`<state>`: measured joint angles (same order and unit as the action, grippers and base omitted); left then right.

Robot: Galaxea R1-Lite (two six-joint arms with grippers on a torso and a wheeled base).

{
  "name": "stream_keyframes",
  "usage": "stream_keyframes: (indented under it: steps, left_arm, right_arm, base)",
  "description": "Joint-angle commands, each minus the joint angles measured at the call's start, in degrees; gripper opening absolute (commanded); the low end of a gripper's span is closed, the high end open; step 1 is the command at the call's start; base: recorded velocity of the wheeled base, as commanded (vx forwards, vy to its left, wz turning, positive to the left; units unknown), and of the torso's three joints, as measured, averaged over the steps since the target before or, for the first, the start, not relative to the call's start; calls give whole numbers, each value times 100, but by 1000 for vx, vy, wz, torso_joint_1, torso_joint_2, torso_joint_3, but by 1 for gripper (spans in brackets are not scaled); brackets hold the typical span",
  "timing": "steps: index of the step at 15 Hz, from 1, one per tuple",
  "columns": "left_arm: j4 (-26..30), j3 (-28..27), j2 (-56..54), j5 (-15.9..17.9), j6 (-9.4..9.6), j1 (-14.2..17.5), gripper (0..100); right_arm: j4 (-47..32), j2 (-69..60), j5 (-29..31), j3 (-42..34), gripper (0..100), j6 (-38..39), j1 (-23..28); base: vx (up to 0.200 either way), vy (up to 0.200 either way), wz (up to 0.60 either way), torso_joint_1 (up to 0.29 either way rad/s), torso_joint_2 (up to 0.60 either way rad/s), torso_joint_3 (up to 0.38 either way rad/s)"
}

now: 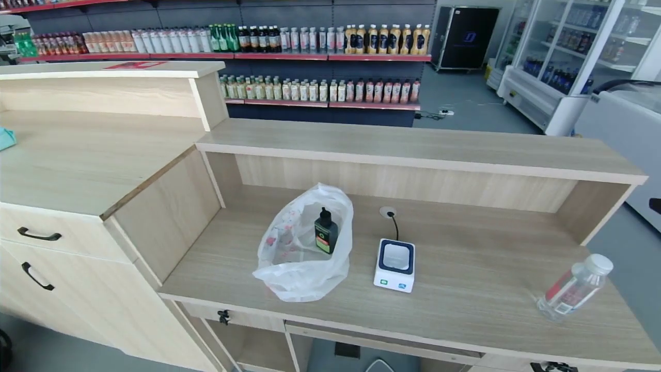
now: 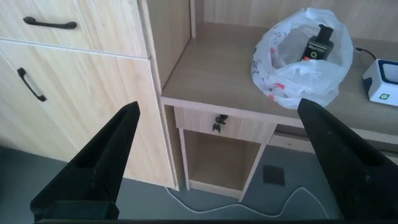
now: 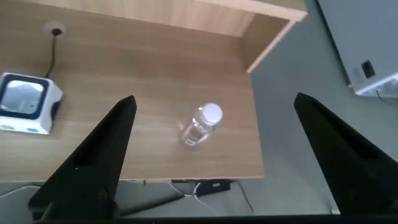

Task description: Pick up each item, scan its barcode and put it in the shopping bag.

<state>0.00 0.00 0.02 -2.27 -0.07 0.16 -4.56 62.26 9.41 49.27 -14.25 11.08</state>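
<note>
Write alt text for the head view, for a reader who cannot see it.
A white shopping bag holding a dark bottle sits on a wooden counter, a small white scanner beside it. A clear bottle is near the counter's right end.

Your head camera looks forward and down from above the pale wood-grain tabletop [image 1: 465, 289], taking in its full width, with the red-edged shelves of drink bottles [image 1: 330, 57] far behind. Your left wrist camera sits high, out in front of the tabletop's left end. It faces past the left hand [image 2: 219, 104] toward the crumpled white plastic shopping bag [image 2: 298, 84] and the white square scanner box [image 2: 382, 81]. Your right wrist camera hangs high over the right end, looking steeply down past the right hand [image 3: 214, 98] at the clear plastic bottle with a white cap [image 3: 200, 126]. All three views share the scanner box.
</note>
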Motion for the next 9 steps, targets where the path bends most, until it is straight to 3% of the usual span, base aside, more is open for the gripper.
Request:
stream_keyframes:
  steps: [1,3,5,7,9]
  left_arm:
    - [0,0,-2,-2,-1,2,100]
    - [0,0,-2,-2,-1,2,100]
    - [0,0,-2,-2,-1,2,100]
    - [0,0,-2,-2,-1,2,100]
    - [0,0,-2,-2,-1,2,100]
  right_arm:
    - [122,682,-45,-542,100,142,1300]
    - [825,1113,-212,-893,100,159,1555]
    - [1862,1737,-994,-1104,100,133,1836]
    - [2196,1974,-1890,-1175,100,-298,2197]
    - [2425,2054,-2277,-1544,100,-895,2531]
  base:
    - [0,0,-600,-2,2,2]
    - [0,0,0,0,0,0]
    - [0,0,0,0,0,0]
    - [0,0,0,0,0,0]
    - [0,0,0,0,0,0]
